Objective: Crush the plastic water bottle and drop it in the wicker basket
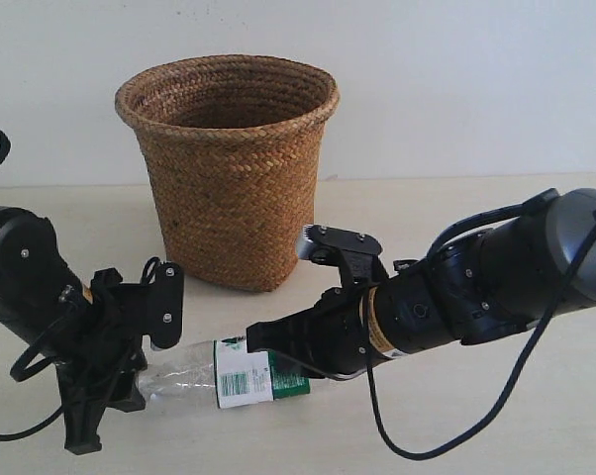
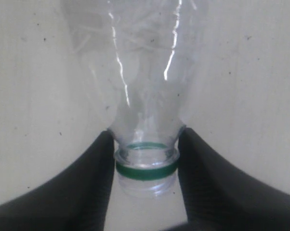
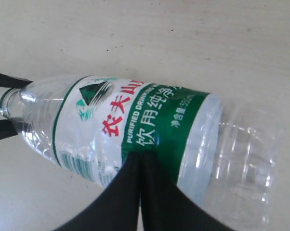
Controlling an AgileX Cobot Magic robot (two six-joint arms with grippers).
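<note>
Your clear ribbed plastic water bottle (image 1: 194, 374) lies on its side on the pale beige surface (image 1: 456, 218). It is in front of the tall brown woven wicker basket (image 1: 239, 198) and outside it. The basket stands upright with its flared braided rim open at the top.

The bottle's neck end points toward your left arm and its base end toward your right arm. A white-and-green label (image 1: 247, 374) wraps the middle, and the right wrist view shows red characters printed on it (image 3: 121, 103).

Your left end effector (image 1: 140, 376) is pinching the bottle at the neck. In the left wrist view its two black fingers (image 2: 104, 159) press against either side of the neck, just at the green ring (image 2: 146, 171) below the mouth, and the clear shoulder widens away from them.

Your right end effector (image 1: 253, 341) reaches across to the label section. In the right wrist view its fingers (image 3: 128, 187) are pressed together with only a thin seam between them, and their tips lie against the green part of the label. The clear base beyond the label looks dented and wrinkled.
</note>
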